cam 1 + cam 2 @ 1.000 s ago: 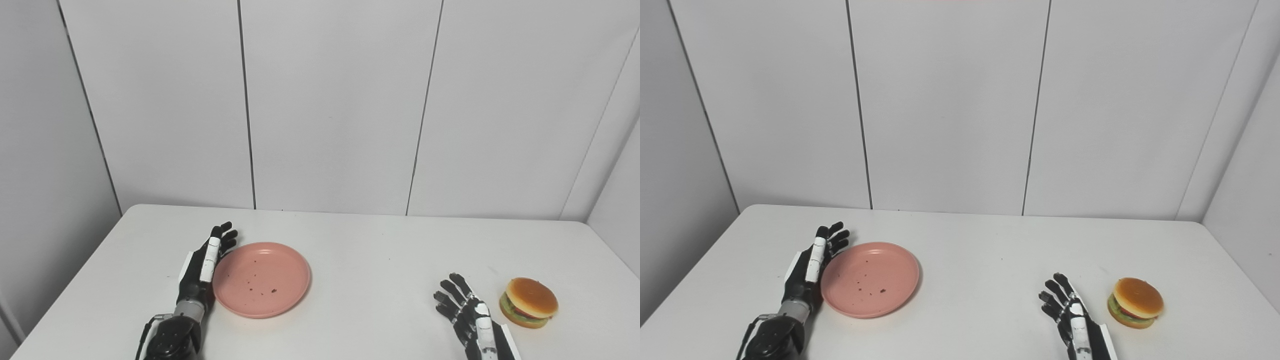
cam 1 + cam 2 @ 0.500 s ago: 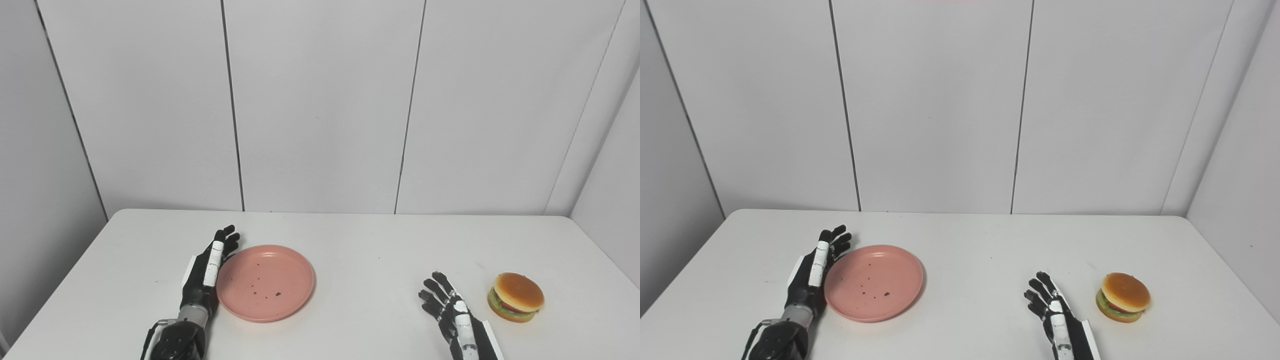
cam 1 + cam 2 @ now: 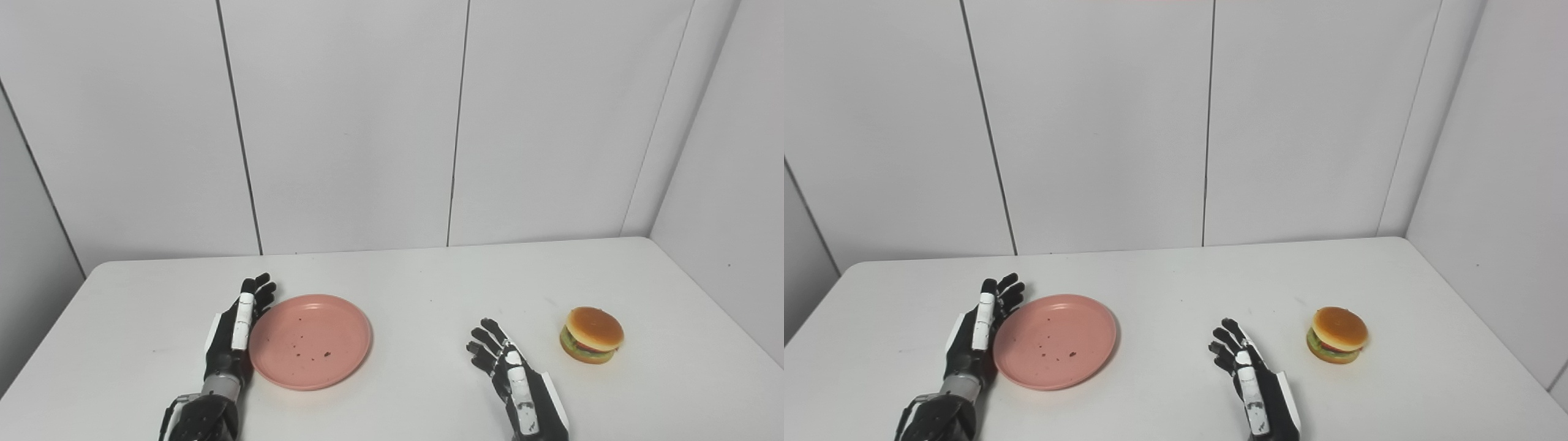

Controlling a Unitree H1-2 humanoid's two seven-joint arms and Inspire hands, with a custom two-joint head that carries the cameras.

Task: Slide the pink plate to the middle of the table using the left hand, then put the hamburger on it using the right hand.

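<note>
A pink plate [image 3: 309,340] with a few dark crumbs lies on the white table [image 3: 416,288], left of the middle. My left hand [image 3: 236,327] is open, its fingers straight and edge-on against the plate's left rim. A hamburger [image 3: 591,335] sits on the table at the right. My right hand [image 3: 511,383] is open and empty, palm turned inward, held above the table to the left of the hamburger and apart from it. The same scene shows in the right eye view, with the plate [image 3: 1055,340] and the hamburger [image 3: 1337,335].
White wall panels [image 3: 349,122] close off the back of the table, and a side wall [image 3: 729,184] stands along its right edge. The table's left edge [image 3: 43,361] runs down beside my left arm.
The whole picture has shifted left, so the camera has turned right. The plate has moved slightly right with my left hand against it. The right hand keeps its pose.
</note>
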